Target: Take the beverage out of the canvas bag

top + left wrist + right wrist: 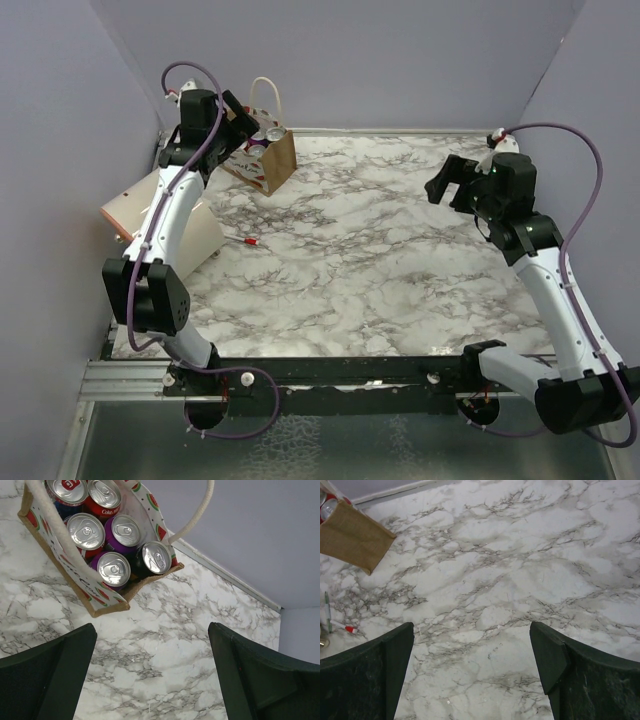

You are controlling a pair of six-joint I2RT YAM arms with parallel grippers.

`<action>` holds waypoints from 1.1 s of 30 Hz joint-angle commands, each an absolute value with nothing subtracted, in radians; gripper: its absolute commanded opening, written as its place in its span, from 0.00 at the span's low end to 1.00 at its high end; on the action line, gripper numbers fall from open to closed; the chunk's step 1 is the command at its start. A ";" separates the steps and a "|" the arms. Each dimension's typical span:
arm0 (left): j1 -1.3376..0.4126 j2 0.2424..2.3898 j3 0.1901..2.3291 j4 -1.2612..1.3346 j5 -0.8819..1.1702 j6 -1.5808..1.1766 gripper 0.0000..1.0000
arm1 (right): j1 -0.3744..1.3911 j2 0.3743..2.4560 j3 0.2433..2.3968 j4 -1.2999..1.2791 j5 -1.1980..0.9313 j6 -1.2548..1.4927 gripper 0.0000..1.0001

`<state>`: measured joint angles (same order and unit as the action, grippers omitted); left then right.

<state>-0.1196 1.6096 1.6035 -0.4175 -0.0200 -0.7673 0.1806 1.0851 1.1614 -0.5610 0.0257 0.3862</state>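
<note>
- From the top camera, you see the canvas bag (268, 162) standing upright at the far left of the worktop (380, 260). Its mouth faces up, so the cans (265, 137) inside can be reached from above.
- The left end effector (238, 118) hangs just above and beside the bag's mouth. I judge it is lining up for a pick.
- The right end effector (455, 185) hovers well apart on the right, holding nothing and leaving the left arm room.
- A cream container (150, 215) leans at the left edge, with a pen (245, 241) lying near it. Neither belongs to your task.
- From the left wrist camera, the left end effector (151, 627) is spread wide and grips nothing, with bare worktop showing between its fingers.
- The bag (75, 587) sits ahead of it with six can tops packed tightly together. The black can (156, 557) at the near corner is the closest.
- One rope handle (197, 515) arches over that side, so I would expect you to steer around it.
- From the right wrist camera, the right end effector (471, 627) is also wide open and empty. Only a corner of the bag (352, 537) shows at the top left.
</note>
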 commanded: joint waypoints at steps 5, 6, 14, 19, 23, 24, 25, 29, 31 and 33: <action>-0.114 1.725 1.821 -0.583 -0.225 -0.817 0.99 | 0.198 1.018 1.135 -0.535 0.020 0.355 0.99; -0.111 1.735 1.840 -0.626 -0.304 -0.839 0.99 | 0.198 1.014 1.136 -0.536 0.029 0.352 0.99; -0.034 1.826 1.904 -0.738 -0.408 -1.001 0.97 | 0.198 0.983 1.143 -0.548 0.060 0.344 0.99; -0.016 1.916 1.973 -0.735 -0.388 -0.976 0.99 | 0.198 0.967 1.148 -0.547 0.065 0.338 0.99; -0.002 1.996 2.050 -0.791 -0.345 -0.973 0.94 | 0.198 0.948 1.140 -0.557 0.068 0.339 0.99; -0.002 2.015 2.069 -0.798 -0.338 -0.963 0.92 | 0.197 0.945 1.136 -0.559 0.067 0.341 0.99; -0.001 2.032 2.084 -0.799 -0.326 -0.952 0.89 | 0.198 0.942 1.135 -0.561 0.065 0.343 0.99; 0.003 2.085 2.146 -0.831 -0.290 -0.938 0.71 | 0.198 0.939 1.134 -0.559 0.054 0.350 0.99; 0.006 2.094 2.151 -0.833 -0.269 -0.935 0.61 | 0.198 0.940 1.135 -0.560 0.055 0.350 0.99; 0.007 2.094 2.148 -0.821 -0.243 -0.926 0.56 | 0.198 0.939 1.136 -0.558 0.057 0.349 0.99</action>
<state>-0.0036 2.0918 2.1155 -0.7998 -0.3065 -0.9497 0.1936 0.9497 1.1358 -0.5652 0.0422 0.3538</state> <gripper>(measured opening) 0.605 0.994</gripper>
